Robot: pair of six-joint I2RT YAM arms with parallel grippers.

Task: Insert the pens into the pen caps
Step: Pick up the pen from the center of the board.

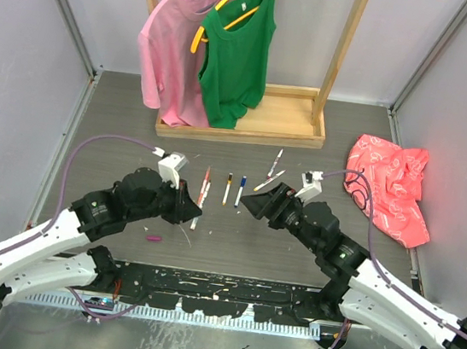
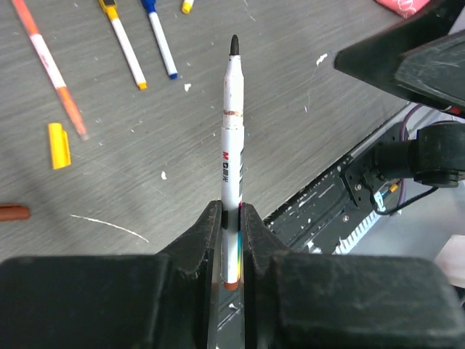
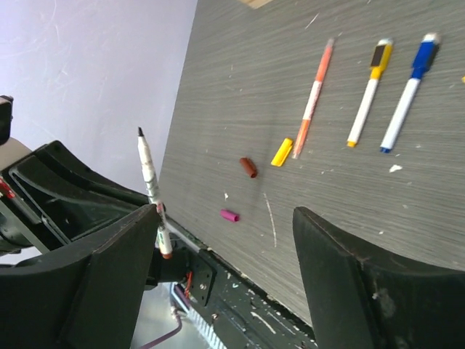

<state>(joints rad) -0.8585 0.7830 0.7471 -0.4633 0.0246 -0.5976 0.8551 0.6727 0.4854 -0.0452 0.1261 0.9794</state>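
Pen (image 2: 231,145) in L fingers (image 2: 196,251), near table (image 2: 290,109) edge, R fingers (image 3: 363,276) wide

A clothes rack (image 1: 256,130) stands at the tabletop's (image 1: 233,243) far edge, with a T-shirt (image 1: 173,55) hanging on it left of a tank top (image 1: 236,54). A cloth (image 1: 386,190) lies by the right edge. A row of pens (image 1: 227,188) lies at the middle; pen caps (image 3: 249,167) lie left of it, nearer the near edge.
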